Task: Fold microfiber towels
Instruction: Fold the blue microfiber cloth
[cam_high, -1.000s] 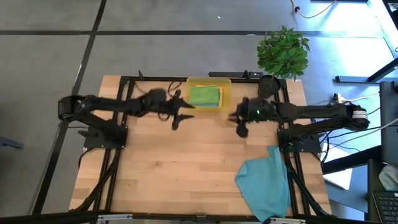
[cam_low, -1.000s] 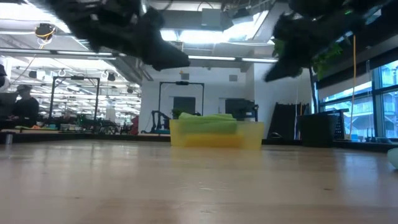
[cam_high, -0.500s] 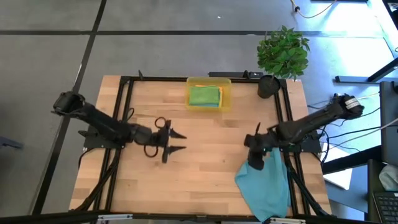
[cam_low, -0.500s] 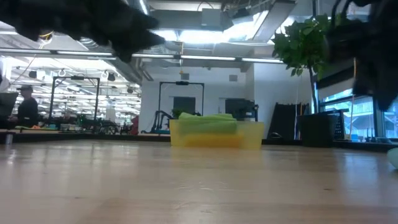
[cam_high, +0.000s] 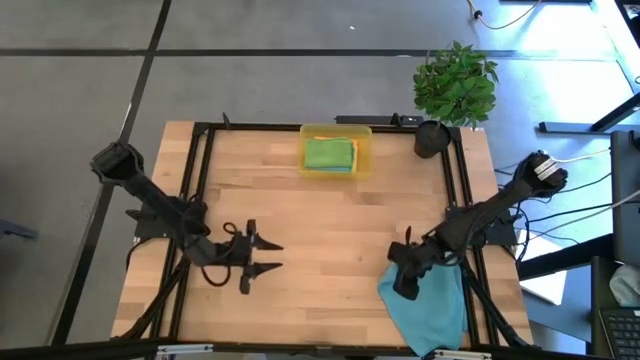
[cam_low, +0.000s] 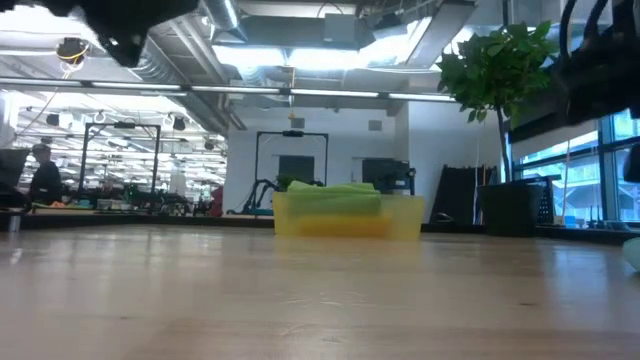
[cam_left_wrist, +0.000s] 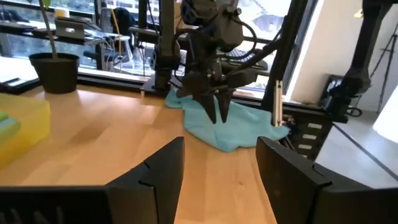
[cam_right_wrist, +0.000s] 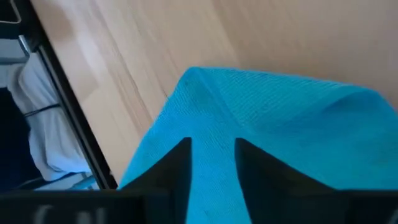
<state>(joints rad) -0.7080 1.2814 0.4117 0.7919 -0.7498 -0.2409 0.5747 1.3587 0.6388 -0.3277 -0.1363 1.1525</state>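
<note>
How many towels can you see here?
2 clearly: a teal towel crumpled at the table's near right corner under the right gripper, and a green towel in the yellow tray, with others possibly hidden beneath.

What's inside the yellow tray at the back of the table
A folded green towel lies on top inside the yellow tray. An orange edge and a blue edge show beneath it; anything lower in the stack is covered.

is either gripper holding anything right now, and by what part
Nothing is held. The left gripper is open over bare table. The right gripper is open just above the teal-blue towel, near its edge.
</note>
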